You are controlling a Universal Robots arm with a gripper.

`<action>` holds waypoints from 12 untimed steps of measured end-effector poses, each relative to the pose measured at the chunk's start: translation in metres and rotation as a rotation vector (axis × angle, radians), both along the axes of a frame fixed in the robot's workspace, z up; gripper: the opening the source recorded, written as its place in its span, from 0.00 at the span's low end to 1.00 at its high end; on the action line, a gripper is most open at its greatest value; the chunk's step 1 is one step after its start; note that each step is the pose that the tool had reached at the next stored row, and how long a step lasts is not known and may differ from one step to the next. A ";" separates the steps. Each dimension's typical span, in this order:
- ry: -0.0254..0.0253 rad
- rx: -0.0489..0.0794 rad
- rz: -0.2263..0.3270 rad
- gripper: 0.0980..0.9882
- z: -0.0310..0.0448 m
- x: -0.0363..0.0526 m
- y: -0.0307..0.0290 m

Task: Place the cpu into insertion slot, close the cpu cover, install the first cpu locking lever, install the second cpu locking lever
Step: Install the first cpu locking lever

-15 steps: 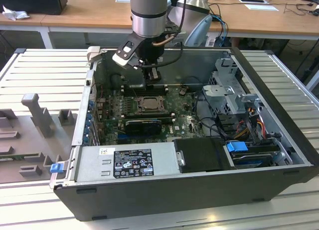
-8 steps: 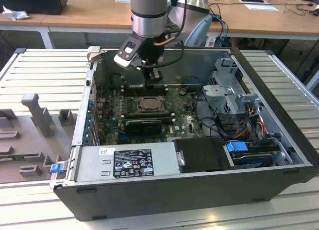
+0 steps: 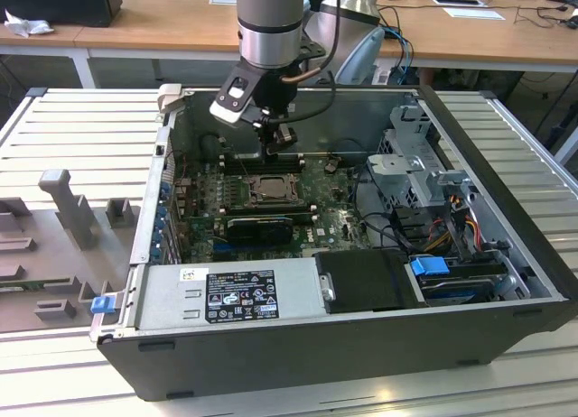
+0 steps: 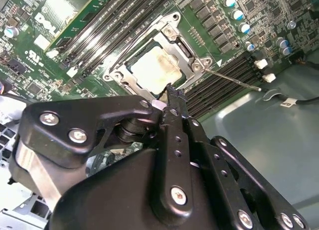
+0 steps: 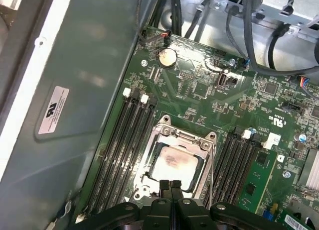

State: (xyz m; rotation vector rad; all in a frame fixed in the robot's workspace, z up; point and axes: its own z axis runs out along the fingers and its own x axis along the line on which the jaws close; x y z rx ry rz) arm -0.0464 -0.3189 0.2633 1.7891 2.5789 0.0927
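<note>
The cpu (image 5: 174, 164) shows its pale, smudged metal top as it lies flat in the insertion slot (image 3: 269, 189) on the green board. The cpu cover (image 5: 185, 137), a grey metal frame, lies down around it, so the chip shows through the window. A thin metal locking lever (image 4: 232, 78) sticks out from a corner of the socket, over the memory slots, and stands free. My gripper (image 5: 171, 184) hovers just above the socket's edge, its black fingertips (image 4: 172, 92) pressed together with nothing between them. In the exterior view the gripper (image 3: 274, 146) hangs over the back of the socket.
Long black memory slots (image 5: 124, 140) flank the socket on both sides. The grey case wall (image 5: 75, 90) rises close behind. Cables and a metal drive cage (image 3: 420, 169) fill the exterior view's right, and a power supply (image 3: 230, 295) lies along the front.
</note>
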 end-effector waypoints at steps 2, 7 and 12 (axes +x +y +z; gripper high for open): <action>0.0000 0.000 0.011 0.01 0.0000 0.0000 0.0000; 0.0000 0.000 0.038 0.01 0.0000 0.0000 0.0000; 0.0000 0.000 0.071 0.01 0.0000 0.0000 0.0000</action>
